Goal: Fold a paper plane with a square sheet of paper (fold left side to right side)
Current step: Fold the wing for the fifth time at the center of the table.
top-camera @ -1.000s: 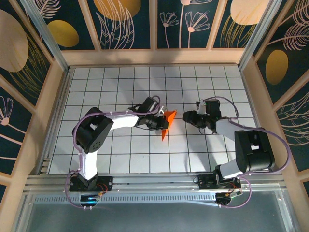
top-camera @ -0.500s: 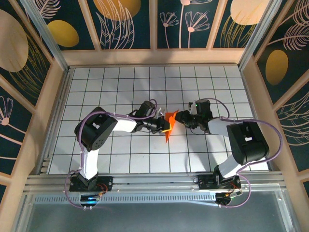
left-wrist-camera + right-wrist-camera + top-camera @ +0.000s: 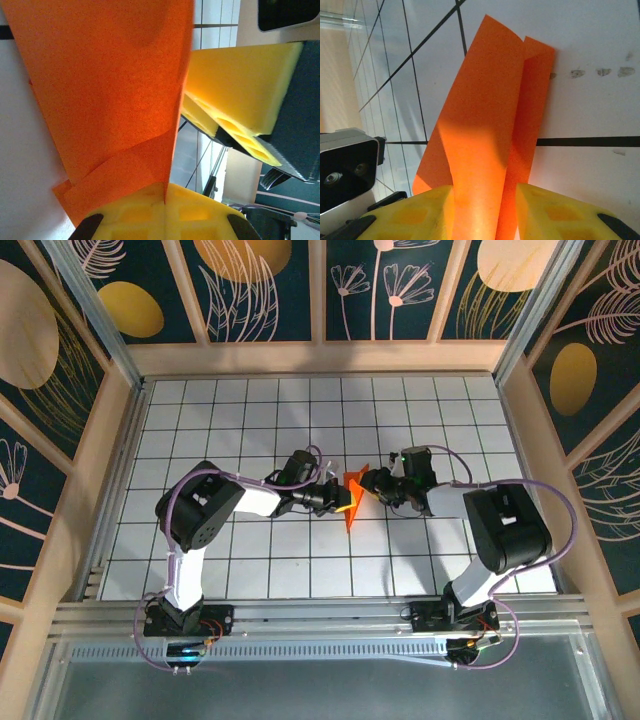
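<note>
The folded orange paper [image 3: 352,502] is held up off the gridded white table [image 3: 250,420] near its centre, with its narrow point turned toward 6 o'clock. It is hemmed in by the 2 arms: the left gripper [image 3: 338,500] is set against it from 9 o'clock and the right gripper [image 3: 372,483] from 2 o'clock.

In the left wrist view the paper [image 3: 110,90] is seen running down into the left gripper's yellow pads [image 3: 165,217], which are pressed together on it, so it is clamped there. Just past the paper's edge, at 3 o'clock, the yellow fingers [image 3: 240,85] of the right gripper are seen close behind the sheet.

In the right wrist view a creased, doubled strip of the paper [image 3: 490,125] is seen between 2 yellow fingers [image 3: 415,215] that stand apart. Whether the strip is squeezed or only framed cannot be told. The left arm's wrist housing [image 3: 345,165] is crowded in at 8 o'clock.

Purple cables [image 3: 560,510] are looped over both arms. The table is ringed by patterned panels [image 3: 260,290] and a metal rail [image 3: 320,620].
</note>
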